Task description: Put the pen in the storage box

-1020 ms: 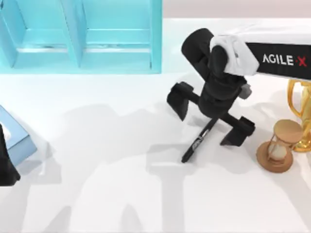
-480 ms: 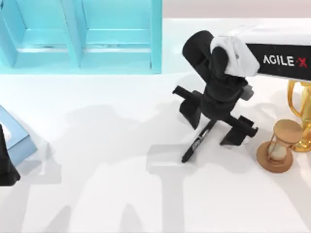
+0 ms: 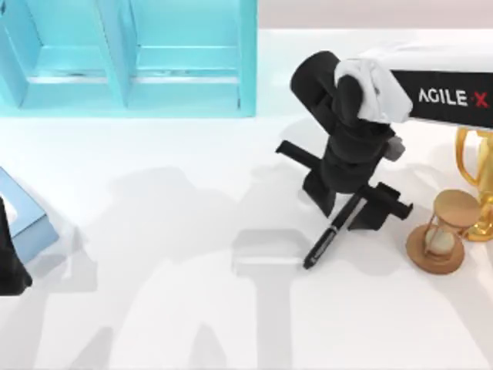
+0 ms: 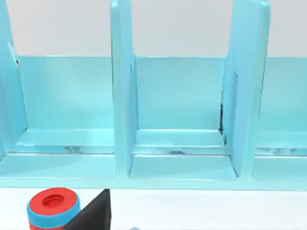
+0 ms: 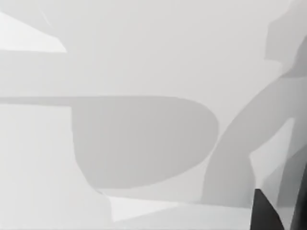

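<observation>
The pen, slim and black, lies slanted on the white table right of centre, its lower tip toward the table's front. My right gripper comes down over the pen's upper end with a finger on each side, shut on it. The storage box is light blue with upright dividers and stands at the back left, well apart from the pen. Its compartments face the left wrist camera. My left gripper is parked at the table's left edge.
A wooden hourglass stands just right of the right gripper, with a gold trophy behind it at the right edge. A light blue block lies by the left arm. A red and blue roll sits before the box.
The right gripper's fingers have drawn together around the pen. The pen has shifted a little to the right and turned slightly. The left arm has not moved.
</observation>
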Controlling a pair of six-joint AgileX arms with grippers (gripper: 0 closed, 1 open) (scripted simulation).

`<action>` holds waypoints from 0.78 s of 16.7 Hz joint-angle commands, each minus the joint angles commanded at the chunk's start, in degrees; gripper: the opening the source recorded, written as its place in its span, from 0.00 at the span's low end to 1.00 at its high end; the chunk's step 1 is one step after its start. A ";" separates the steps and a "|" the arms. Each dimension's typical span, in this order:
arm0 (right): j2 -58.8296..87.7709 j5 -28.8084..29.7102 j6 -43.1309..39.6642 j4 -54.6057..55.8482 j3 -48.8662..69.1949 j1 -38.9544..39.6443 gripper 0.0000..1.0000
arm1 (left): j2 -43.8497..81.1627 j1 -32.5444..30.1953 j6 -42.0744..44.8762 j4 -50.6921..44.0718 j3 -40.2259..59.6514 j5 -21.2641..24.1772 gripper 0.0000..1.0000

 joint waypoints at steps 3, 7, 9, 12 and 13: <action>0.00 0.00 0.00 0.00 0.00 0.00 0.00 | 0.00 0.00 0.00 0.00 0.00 0.00 1.00; -4.88 1.56 -1.83 -7.12 1.97 -0.30 0.00 | 0.00 0.00 0.00 0.00 0.00 0.00 1.00; -5.83 1.50 -1.84 -11.46 5.19 -0.28 0.00 | 0.00 0.00 0.00 0.00 0.00 0.00 1.00; -7.59 1.47 -1.99 -19.21 10.60 -0.28 0.00 | 0.00 0.00 0.00 0.00 0.00 0.00 1.00; -8.15 1.48 -2.04 -21.57 12.29 -0.28 0.00 | 0.00 0.00 0.00 0.00 0.00 0.00 1.00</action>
